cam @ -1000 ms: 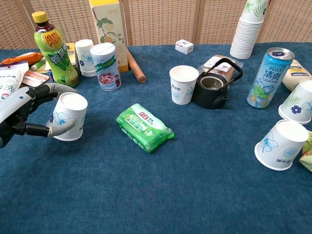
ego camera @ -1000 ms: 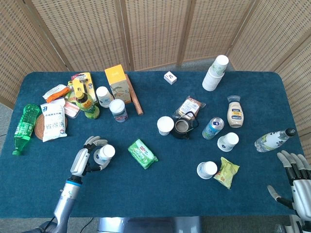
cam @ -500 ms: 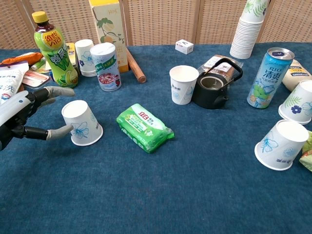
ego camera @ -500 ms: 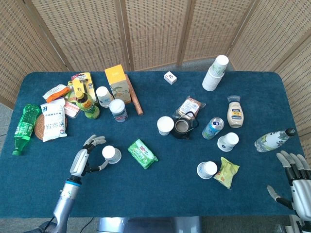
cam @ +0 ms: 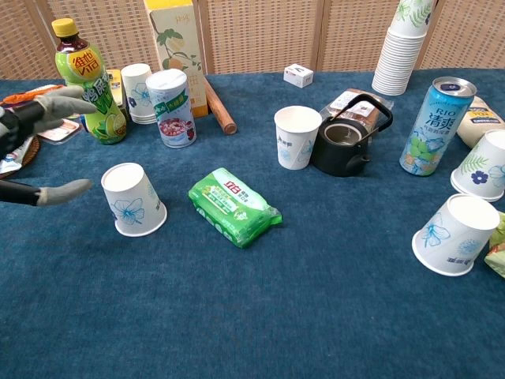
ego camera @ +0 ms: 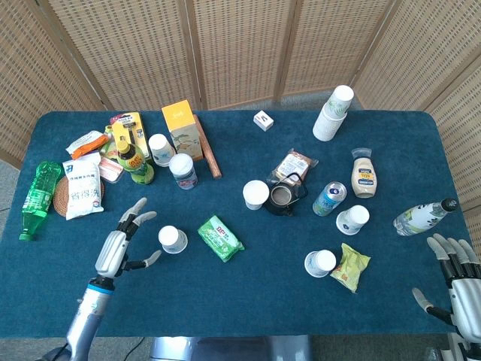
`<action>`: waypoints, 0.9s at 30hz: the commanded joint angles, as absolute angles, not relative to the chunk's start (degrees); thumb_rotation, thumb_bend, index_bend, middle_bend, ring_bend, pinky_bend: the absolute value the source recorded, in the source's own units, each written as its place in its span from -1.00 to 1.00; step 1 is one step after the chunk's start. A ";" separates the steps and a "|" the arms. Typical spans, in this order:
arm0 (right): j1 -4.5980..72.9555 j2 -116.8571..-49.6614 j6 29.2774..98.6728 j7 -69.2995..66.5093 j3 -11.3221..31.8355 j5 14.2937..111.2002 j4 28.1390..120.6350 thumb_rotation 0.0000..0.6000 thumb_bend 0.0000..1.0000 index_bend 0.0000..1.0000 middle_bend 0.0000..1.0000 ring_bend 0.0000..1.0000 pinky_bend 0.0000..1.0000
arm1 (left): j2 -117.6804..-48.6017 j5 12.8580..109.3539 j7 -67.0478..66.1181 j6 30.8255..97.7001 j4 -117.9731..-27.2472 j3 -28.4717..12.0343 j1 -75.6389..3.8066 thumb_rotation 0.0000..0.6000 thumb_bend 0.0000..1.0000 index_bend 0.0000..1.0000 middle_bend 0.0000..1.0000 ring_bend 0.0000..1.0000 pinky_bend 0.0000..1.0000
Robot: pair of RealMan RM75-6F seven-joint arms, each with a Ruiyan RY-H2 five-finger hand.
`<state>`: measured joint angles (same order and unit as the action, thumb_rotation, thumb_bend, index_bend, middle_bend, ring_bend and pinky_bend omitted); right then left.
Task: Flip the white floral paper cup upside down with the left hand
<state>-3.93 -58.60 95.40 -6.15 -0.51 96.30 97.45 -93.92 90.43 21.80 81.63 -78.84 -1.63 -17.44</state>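
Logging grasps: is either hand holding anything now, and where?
Nothing. The left hand is open beside the paper cup, apart from it; the right hand is open and empty.

A dark blue, felt-like cloth covers the tabletop [ego camera: 248,301], which has rounded corners and fills most of the head view. Behind it stands a folding screen [ego camera: 240,45] of woven, light tan rattan panels set in pale wooden frames, angled so that it wraps around the far side and both ends. In the chest view the same screen [cam: 260,31] closes off the back edge. A strip of grey floor [ego camera: 9,177] shows at the left, between tabletop and screen. The light is even and soft, with faint shadows.
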 commanded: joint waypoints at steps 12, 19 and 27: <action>-3.97 -58.49 95.49 -5.97 -0.95 97.16 97.86 1.00 -0.44 -1.00 -1.00 -1.00 -1.00 | -70.35 91.01 2.20 82.07 -97.61 3.20 -13.52 1.00 -0.38 -0.82 -1.00 -1.00 -1.00; -3.96 -58.66 95.48 -5.47 -0.88 97.06 97.72 1.00 -0.44 -1.00 -1.00 -1.00 -1.00 | -65.34 93.18 0.04 87.16 -96.14 5.43 -9.26 1.00 -0.38 -0.82 -1.00 -1.00 -1.00; -4.08 -58.98 95.75 -4.59 -0.14 95.78 97.25 1.00 -0.44 -1.00 -1.00 -1.00 -1.00 | -64.71 91.80 5.22 91.55 -91.59 5.46 -4.84 1.00 -0.37 -0.82 -1.00 -1.00 -1.00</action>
<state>-4.07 -58.97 95.74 -4.61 -0.15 95.79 97.26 -64.74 92.29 4.12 90.95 -92.27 5.47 -5.63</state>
